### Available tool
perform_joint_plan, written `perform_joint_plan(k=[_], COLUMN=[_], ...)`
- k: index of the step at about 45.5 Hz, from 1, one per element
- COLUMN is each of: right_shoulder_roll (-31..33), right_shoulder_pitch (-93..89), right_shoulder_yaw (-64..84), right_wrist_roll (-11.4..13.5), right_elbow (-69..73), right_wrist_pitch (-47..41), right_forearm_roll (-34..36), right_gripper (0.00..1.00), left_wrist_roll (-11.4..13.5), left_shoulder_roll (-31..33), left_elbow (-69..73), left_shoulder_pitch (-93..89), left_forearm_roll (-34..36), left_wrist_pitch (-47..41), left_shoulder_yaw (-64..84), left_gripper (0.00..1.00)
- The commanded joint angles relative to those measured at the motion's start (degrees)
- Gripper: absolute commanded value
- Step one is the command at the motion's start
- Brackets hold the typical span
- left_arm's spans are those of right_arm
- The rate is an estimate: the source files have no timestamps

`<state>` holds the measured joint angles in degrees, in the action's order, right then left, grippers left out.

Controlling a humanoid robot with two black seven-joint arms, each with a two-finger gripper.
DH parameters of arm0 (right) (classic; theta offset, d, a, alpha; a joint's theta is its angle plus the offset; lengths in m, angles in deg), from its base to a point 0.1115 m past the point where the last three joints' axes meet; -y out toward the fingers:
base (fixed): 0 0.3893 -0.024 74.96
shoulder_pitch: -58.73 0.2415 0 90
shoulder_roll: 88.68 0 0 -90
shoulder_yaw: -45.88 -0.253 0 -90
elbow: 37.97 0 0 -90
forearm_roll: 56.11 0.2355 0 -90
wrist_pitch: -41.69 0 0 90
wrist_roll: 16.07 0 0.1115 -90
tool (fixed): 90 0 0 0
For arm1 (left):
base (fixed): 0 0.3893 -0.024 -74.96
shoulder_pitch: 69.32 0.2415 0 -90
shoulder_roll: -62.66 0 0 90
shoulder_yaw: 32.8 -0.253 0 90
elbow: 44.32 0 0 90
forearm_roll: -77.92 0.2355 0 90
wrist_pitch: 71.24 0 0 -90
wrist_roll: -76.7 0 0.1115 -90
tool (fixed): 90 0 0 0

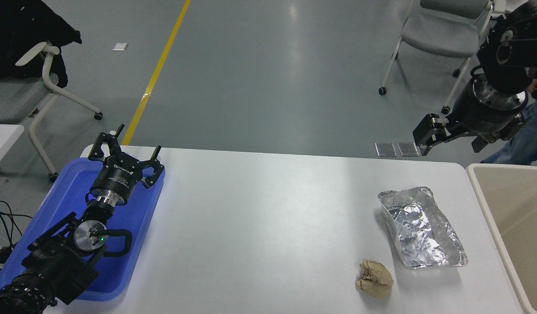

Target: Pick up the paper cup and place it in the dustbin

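No paper cup is visible on the bench (268, 209) or in the dustbin (508, 209). The right gripper (451, 137), fingers apart and empty, hangs beyond the bin's far-left corner; the left gripper (122, 152) is parked.

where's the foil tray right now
In the head view the foil tray lies on the right side of the white table, between the crumpled brown paper ball and the dustbin.
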<state>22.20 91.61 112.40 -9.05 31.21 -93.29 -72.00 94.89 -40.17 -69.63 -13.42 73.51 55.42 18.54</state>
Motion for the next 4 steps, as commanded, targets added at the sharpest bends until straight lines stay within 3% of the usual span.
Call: perform_joint_plan(k=[1,4], right_shoulder_roll=[0.1,0.1], right_shoulder_pitch=[-0.4,-0.4], right_shoulder_yaw=[-0.7,-0.4], right_wrist_roll=[-0.1,-0.1], right_elbow=[0.0,0.0], right_wrist_pitch=[0.0,0.0], right_forearm_roll=[-0.7,-0.7], right_gripper=[1.0,1.0], left_wrist_roll=[0.0,0.0], left_shoulder_roll=[0.0,0.0], left_elbow=[0.0,0.0], left_shoulder_pitch=[0.0,0.0], left_forearm_roll=[0.0,0.0], left_wrist_pitch=[0.0,0.0], left_shoulder_yaw=[0.0,0.0], left_gripper=[1.0,1.0])
